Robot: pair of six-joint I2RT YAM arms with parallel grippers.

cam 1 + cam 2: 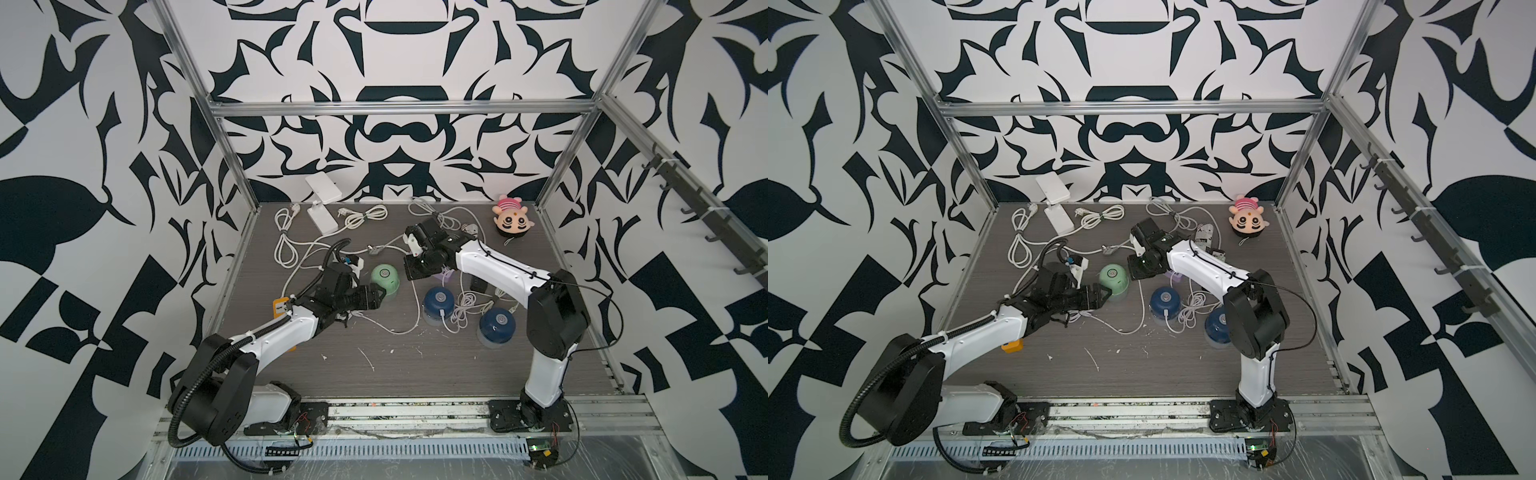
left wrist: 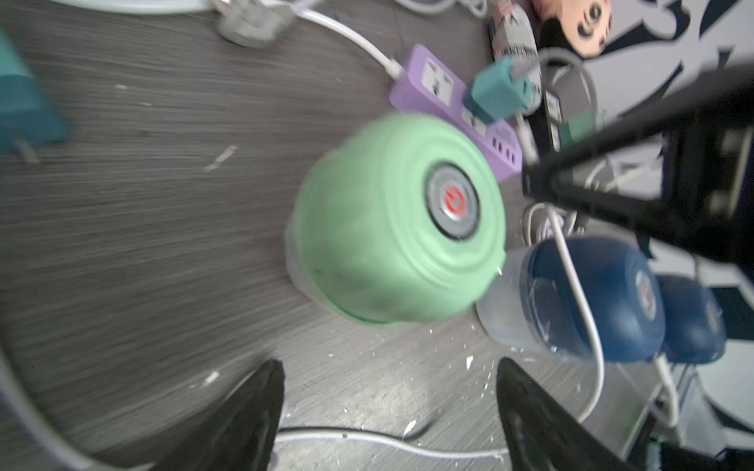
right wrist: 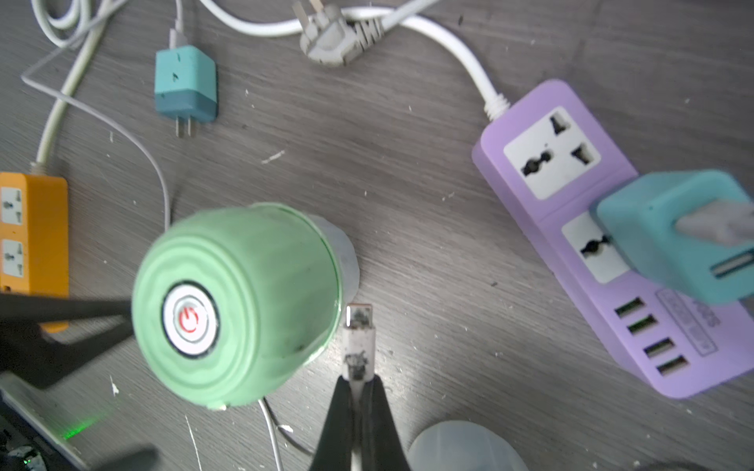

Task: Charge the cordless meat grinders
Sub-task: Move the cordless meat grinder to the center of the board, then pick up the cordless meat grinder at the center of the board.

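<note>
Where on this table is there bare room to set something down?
The widest bare patch is the near strip of the table, bordered by the front rail and the navy grinders. A narrower one runs along the right edge, from the plush toy past the right arm's elbow. Crowded: the middle and back, with cables, power strips and the mint grinder.

I see the green grinder (image 3: 240, 301), matt ribbed plastic, on a scuffed grey wood-grain tabletop (image 3: 408, 183), beside a power strip (image 3: 542, 210) of smooth lilac plastic

Beneath the right arm (image 1: 490, 264) — the purple power strip (image 1: 444, 275), mostly hidden; its elbow half covers one navy grinder (image 1: 1214, 328).
</note>
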